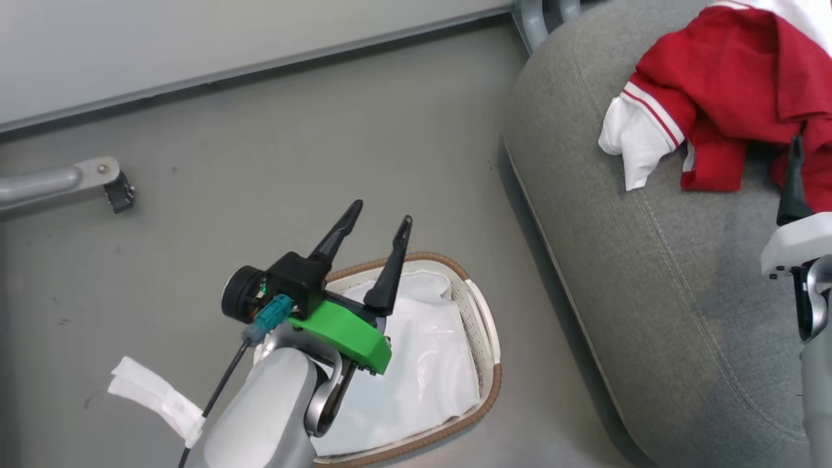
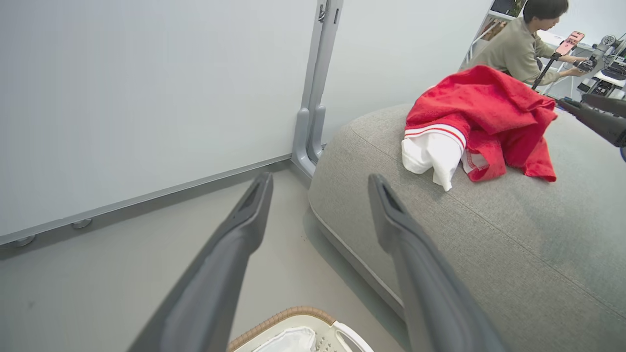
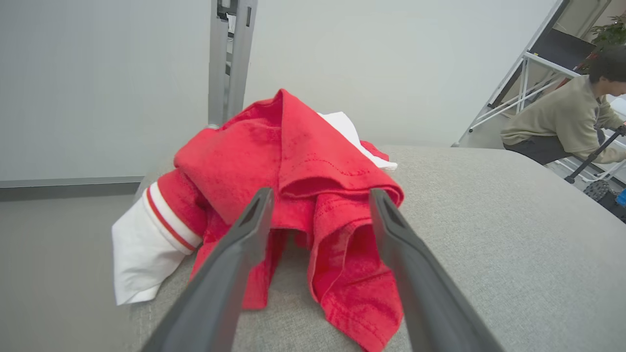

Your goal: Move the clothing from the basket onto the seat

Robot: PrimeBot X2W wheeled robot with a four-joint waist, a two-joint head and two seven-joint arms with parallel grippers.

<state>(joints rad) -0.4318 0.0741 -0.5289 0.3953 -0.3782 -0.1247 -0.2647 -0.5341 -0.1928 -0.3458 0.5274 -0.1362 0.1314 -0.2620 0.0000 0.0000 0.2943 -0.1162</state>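
Observation:
The clothing [image 1: 721, 84], bright red with white striped trim and a white sleeve, lies in a heap on the grey seat [image 1: 650, 273] at the upper right. My right gripper [image 3: 320, 195] is open, and its fingers stand to either side of the heap's near fold [image 3: 337, 220] without pinching it. The cream basket [image 1: 494, 383] with its brown rim sits on the floor at bottom centre, and inside it I see a thin white liner [image 1: 429, 364]. My left gripper [image 1: 381, 214] hovers open and empty above the basket's far rim, pointing toward the wall.
A grey metal leg with a black caster [image 1: 114, 185] reaches in from the left. A strip of white tape [image 1: 156, 396] hangs on my left arm's cable. A partition wall with a metal post [image 2: 313, 98] stands behind. A person [image 2: 518, 49] sits beyond the seat.

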